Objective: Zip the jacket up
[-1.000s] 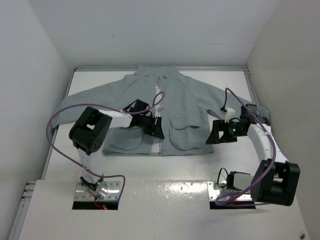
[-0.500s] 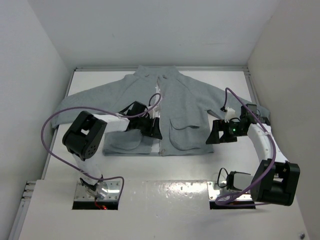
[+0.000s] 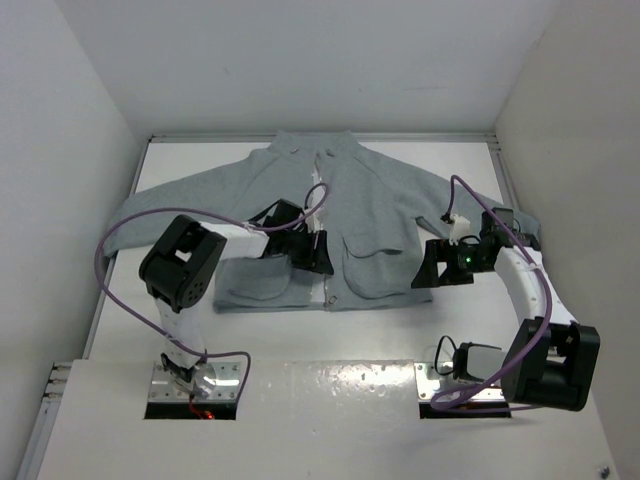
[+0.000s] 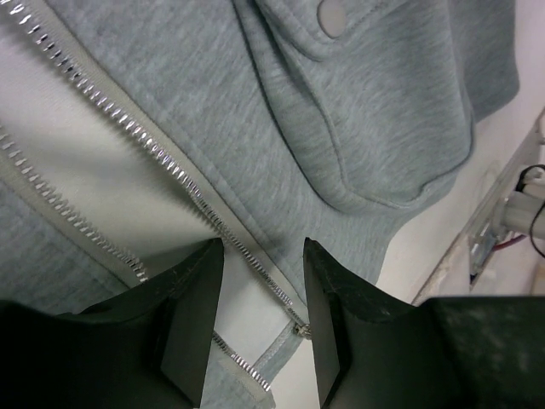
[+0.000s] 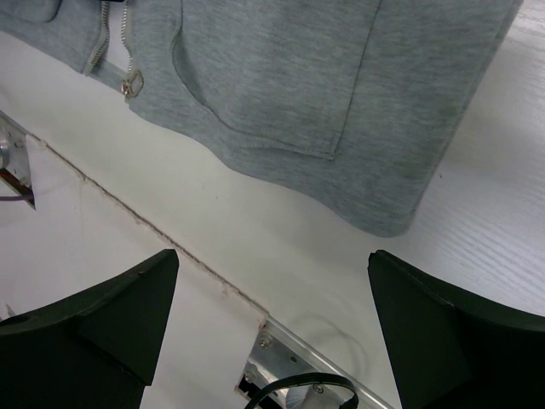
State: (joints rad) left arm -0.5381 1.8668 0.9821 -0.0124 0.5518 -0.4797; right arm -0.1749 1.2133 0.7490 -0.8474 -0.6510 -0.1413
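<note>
The light grey fleece jacket [image 3: 372, 205] lies flat on the table, collar at the far side, its front partly open. My left gripper [image 3: 321, 262] touches the lower front, open and empty. In the left wrist view [image 4: 260, 319] its fingers straddle the right row of zipper teeth [image 4: 170, 166], and the zipper slider [image 4: 300, 328] sits at the hem beside the right finger [image 4: 336, 324]. My right gripper [image 3: 426, 275] is wide open and empty, above bare table just right of the jacket's hem. In the right wrist view [image 5: 272, 332] the slider [image 5: 132, 85] shows at upper left.
White walls close in the table on three sides. A metal rail [image 5: 341, 371] and a cable lie at the near table edge under the right gripper. The jacket's right sleeve [image 3: 500, 215] runs under the right arm. A flapped pocket [image 3: 368, 262] lies right of the left gripper.
My left gripper has shifted slightly right over the zipper near the hem, and its elbow swung left and back. The right arm has not moved.
</note>
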